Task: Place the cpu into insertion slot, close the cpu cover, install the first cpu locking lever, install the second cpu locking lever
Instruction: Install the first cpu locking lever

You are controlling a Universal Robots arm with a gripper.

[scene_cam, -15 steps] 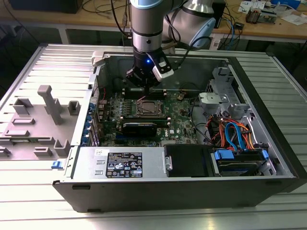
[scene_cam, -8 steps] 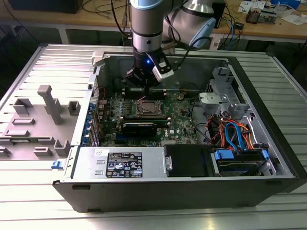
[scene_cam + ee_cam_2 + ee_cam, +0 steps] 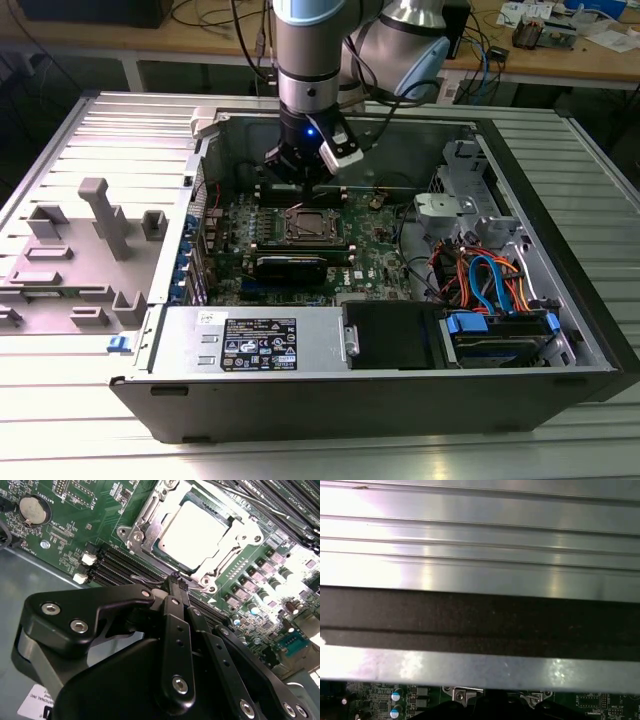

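The cpu (image 3: pixel 192 530), a silvery square chip, lies in the insertion slot (image 3: pixel 132 536) on the green board. The cpu cover (image 3: pixel 239 527), a metal frame with a window, lies flat around the chip. A thin wire locking lever (image 3: pixel 145 578) runs along the socket's edge. My gripper (image 3: pixel 176 580) has its black fingers pressed together, shut, their tips at that edge beside the lever; I cannot tell whether they touch it. In the exterior view my gripper (image 3: pixel 300 178) hangs just behind the insertion slot (image 3: pixel 308 225) inside the open computer case.
Black memory slots (image 3: pixel 120 562) flank the socket, and a coin battery (image 3: pixel 34 509) sits nearby. A power supply (image 3: pixel 250 345), a drive with blue and orange cables (image 3: pixel 490 285) and the case walls (image 3: pixel 560 200) hem the board. A grey fixture (image 3: pixel 95 235) stands at the exterior view's left.
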